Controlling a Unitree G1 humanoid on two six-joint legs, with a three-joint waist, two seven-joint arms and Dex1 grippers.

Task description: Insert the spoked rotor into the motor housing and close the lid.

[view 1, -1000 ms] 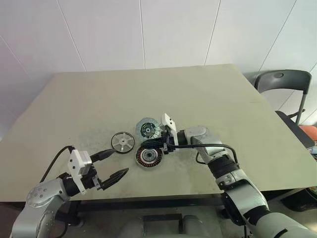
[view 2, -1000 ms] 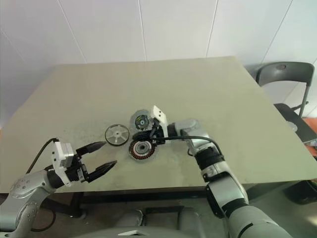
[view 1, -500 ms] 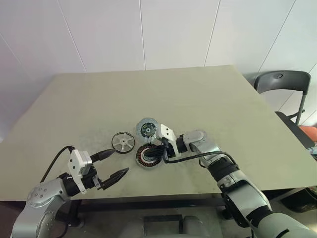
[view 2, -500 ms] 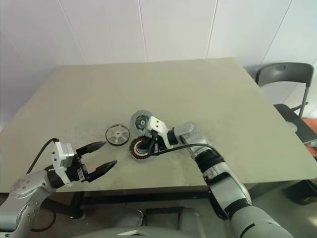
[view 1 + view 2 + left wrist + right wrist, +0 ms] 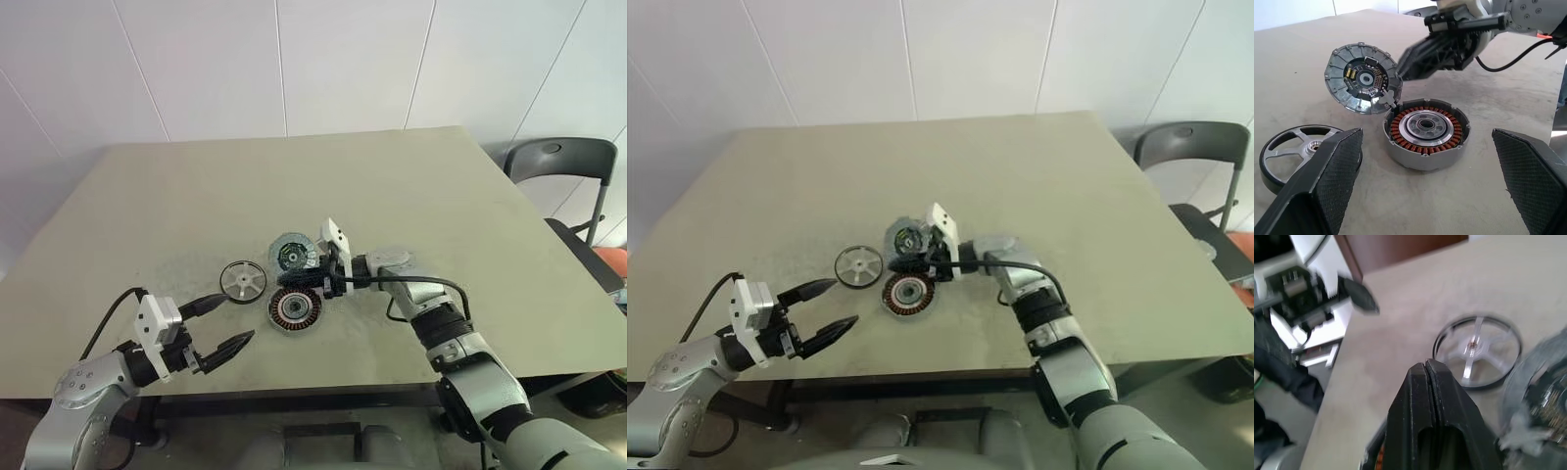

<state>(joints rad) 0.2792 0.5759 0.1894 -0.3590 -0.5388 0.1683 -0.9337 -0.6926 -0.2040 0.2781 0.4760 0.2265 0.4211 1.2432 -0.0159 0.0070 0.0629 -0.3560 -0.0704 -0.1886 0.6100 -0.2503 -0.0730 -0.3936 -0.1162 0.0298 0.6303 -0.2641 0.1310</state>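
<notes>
Silver housing [image 5: 295, 310] holds copper windings; black rotor [image 5: 243, 279] lies just beside it, lid [image 5: 1362, 79] tilted against its rim.
We note right gripper [image 5: 286, 281] pinched shut, holding nothing, above housing; left gripper [image 5: 224, 325] spread wide. We advise opening before reaching for the rotor.

Rotor [image 5: 243, 280] left of housing [image 5: 295, 310]

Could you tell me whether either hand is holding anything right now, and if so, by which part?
Nothing is held. The left hand is open and empty; the right hand is shut on nothing, above the motor housing.
</notes>
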